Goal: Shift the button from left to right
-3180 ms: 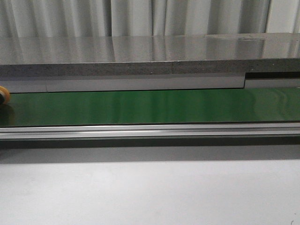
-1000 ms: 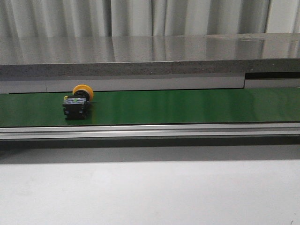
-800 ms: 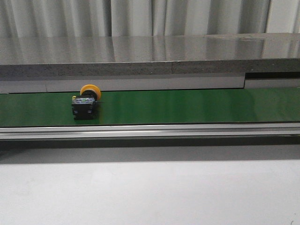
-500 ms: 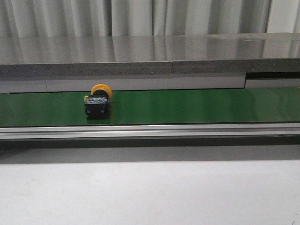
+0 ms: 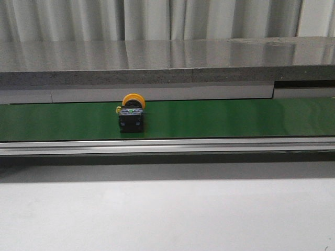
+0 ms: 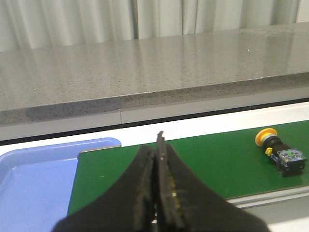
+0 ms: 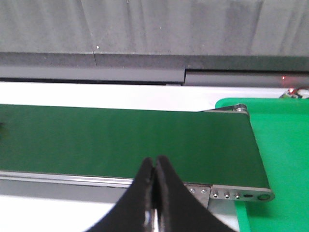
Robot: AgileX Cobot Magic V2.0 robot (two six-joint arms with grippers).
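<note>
1. Green belting, glossy and flat, forms the long conveyor (image 5: 220, 117) that crosses the front view from side to side; a silver aluminium rail (image 5: 167, 146) runs along its near edge and a grey speckled stone ledge (image 5: 167, 63) overhangs its far edge.
2. The small push-button with a round orange-yellow cap and black cube-like body (image 5: 131, 113) lies on its side on the belt, left of the middle, cap toward the ledge and body toward the rail. The belt is bare to both sides of it, with the longer open stretch to its right.
3. Nothing touches the button; neither arm shows in the front view.
4. The left black gripper (image 6: 157, 179) hangs over the belt's left end with its two fingers pressed together and nothing between them. The button (image 6: 281, 150) sits well apart from it, farther along the belt.
5. The right black gripper (image 7: 154, 188) hangs over the near rail close to the belt's right end, its fingers likewise closed flat on each other and empty.
6. Only the left wrist view shows a light blue plastic tray (image 6: 34, 179) just beside the belt's left end.
7. Only the right wrist view shows a bright green flat surface (image 7: 282, 159) beyond the belt's right end roller; the button is not visible there.
</note>
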